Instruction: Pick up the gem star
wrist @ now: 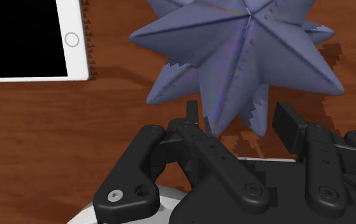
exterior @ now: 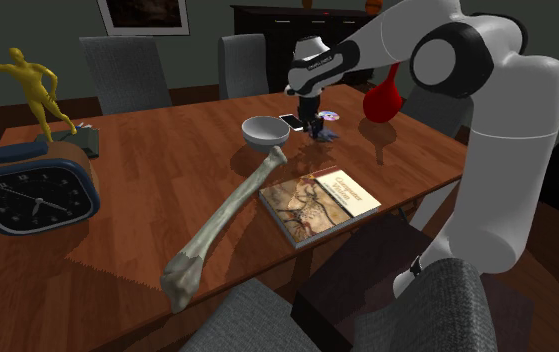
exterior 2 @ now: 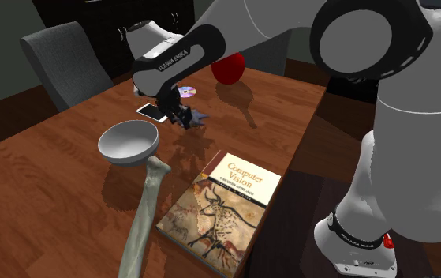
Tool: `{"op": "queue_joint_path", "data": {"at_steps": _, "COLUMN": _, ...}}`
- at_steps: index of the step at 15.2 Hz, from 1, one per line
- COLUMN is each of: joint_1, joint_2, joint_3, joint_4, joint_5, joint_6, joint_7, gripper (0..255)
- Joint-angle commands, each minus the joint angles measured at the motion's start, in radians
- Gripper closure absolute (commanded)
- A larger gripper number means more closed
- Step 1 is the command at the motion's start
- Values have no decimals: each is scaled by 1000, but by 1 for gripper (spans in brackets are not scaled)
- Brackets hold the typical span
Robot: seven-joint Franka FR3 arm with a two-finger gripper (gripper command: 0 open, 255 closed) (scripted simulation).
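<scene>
1. As seen along the gripper (wrist: 237, 119), the gem star (wrist: 246, 57) is a faceted blue-violet body with many points, resting on the wooden table (wrist: 36, 140).
2. The star's nearest points lie between the two black fingers (wrist: 192, 114). The fingers stand apart, one on each side of these points, and a narrow gap shows at the other finger, so the star is not clasped.
3. A white-framed phone (wrist: 23, 38) lies flat on the table just beside the star.
4. In the second exterior view, a disc (exterior 2: 187, 92) lies just beyond the gripper (exterior 2: 184, 117), and the star (exterior 2: 198, 118) shows as dark points under it.
5. A grey bowl (exterior 2: 128, 144) stands near the phone (exterior 2: 152, 112), with the end of a long bone (exterior 2: 143, 221) close to the bowl.
6. A book (exterior 2: 222, 209) titled "Computer Vision" lies beside the bone.
7. A red vase (exterior: 382, 97) stands past the disc.
8. A clock (exterior: 32, 195) and a yellow figurine (exterior: 35, 88) stand well apart from the star, at the shoulder view's left.
</scene>
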State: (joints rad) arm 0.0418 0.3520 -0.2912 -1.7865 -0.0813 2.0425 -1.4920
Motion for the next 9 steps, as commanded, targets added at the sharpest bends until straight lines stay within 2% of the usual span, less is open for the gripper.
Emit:
{"op": "queue_joint_path", "data": {"at_steps": 1, "joint_1": 2, "joint_2": -12, "joint_3": -1, "joint_4": 13, "joint_5": -3, "joint_6": -24, "joint_7": 0, "gripper": 255}}
{"op": "queue_joint_path", "data": {"at_steps": 9, "joint_1": 6, "joint_2": -46, "joint_3": -4, "joint_4": 64, "joint_5": -9, "joint_6": -109, "joint_7": -6, "gripper": 255}}
